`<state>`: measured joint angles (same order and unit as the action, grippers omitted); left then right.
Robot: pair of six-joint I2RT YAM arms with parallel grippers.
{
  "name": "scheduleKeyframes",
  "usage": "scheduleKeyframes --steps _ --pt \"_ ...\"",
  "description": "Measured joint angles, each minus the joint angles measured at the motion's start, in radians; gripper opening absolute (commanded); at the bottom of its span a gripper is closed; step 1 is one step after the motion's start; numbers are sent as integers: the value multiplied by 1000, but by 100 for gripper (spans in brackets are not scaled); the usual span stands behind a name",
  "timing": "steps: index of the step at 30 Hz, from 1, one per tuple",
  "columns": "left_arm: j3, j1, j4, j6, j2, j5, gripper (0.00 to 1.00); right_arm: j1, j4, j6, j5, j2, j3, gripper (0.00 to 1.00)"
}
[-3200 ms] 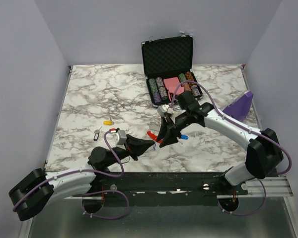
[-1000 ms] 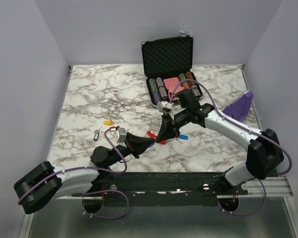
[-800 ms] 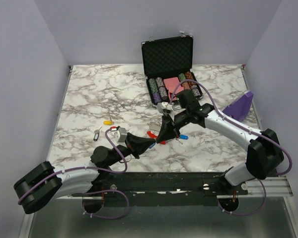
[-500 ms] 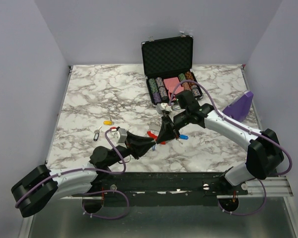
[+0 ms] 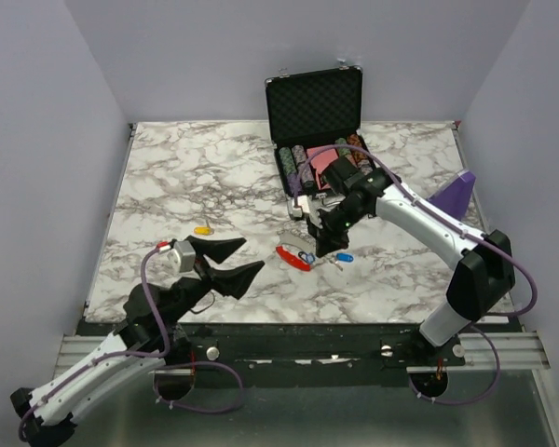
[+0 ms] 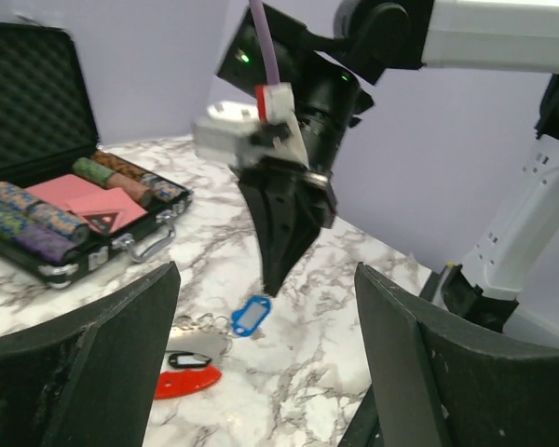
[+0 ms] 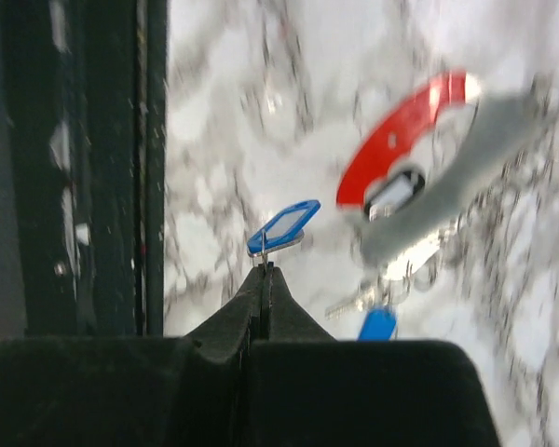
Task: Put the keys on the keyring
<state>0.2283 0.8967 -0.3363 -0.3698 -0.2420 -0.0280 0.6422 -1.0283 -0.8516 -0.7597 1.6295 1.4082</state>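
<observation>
The red and silver keyring [image 5: 293, 258] lies flat on the marble, with a dark-tagged key at its silver side [image 7: 466, 172]. My right gripper [image 5: 324, 246] stands tip-down just right of it, shut on the thin metal of a blue-tagged key [image 7: 282, 226] held above the table. In the left wrist view that blue tag [image 6: 249, 315] sits under the right gripper [image 6: 272, 276]. My left gripper [image 5: 231, 262] hovers wide open near the table's front left, apart from the keyring [image 6: 187, 381]. A yellow-tagged key [image 5: 202, 229] lies farther left.
An open black case [image 5: 317, 112] with poker chips and cards stands at the back centre. A purple object [image 5: 453, 196] leans at the right edge. The table's near edge [image 7: 84, 186] runs close to the right gripper's work spot.
My left gripper has opened, let go by the keyring and drawn back to the near left. The keyring now lies free on the table. The right gripper shifted slightly back and closed.
</observation>
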Motion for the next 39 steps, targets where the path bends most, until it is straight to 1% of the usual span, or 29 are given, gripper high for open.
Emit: scheduleKeyframes --steps 2,4,9,12,14,17,19,22,28,39 --pt "46 0 113 14 71 40 85 0 -77 -17 127 -7 -5 1" --pt "83 0 206 33 108 69 85 0 -134 -28 245 -19 -21 1" --pt "152 0 362 99 87 101 85 0 -245 -39 492 -62 -94 1" --pt "180 0 415 133 49 104 85 -22 -264 -40 629 -92 -148 1" --pt "188 0 437 146 33 103 85 -59 -273 -40 723 -104 -195 2" --pt "188 0 457 159 30 103 86 -111 -276 -40 849 -99 -285 2" --pt "188 0 460 164 38 103 86 -125 -282 -38 911 -86 -342 2" --pt "188 0 460 165 59 103 86 -124 -296 -31 975 -24 -385 2" --pt "188 0 458 165 84 103 86 -124 -301 -2 1031 147 -361 2" --pt "184 0 457 165 96 103 86 -124 -285 46 1030 261 -274 4"
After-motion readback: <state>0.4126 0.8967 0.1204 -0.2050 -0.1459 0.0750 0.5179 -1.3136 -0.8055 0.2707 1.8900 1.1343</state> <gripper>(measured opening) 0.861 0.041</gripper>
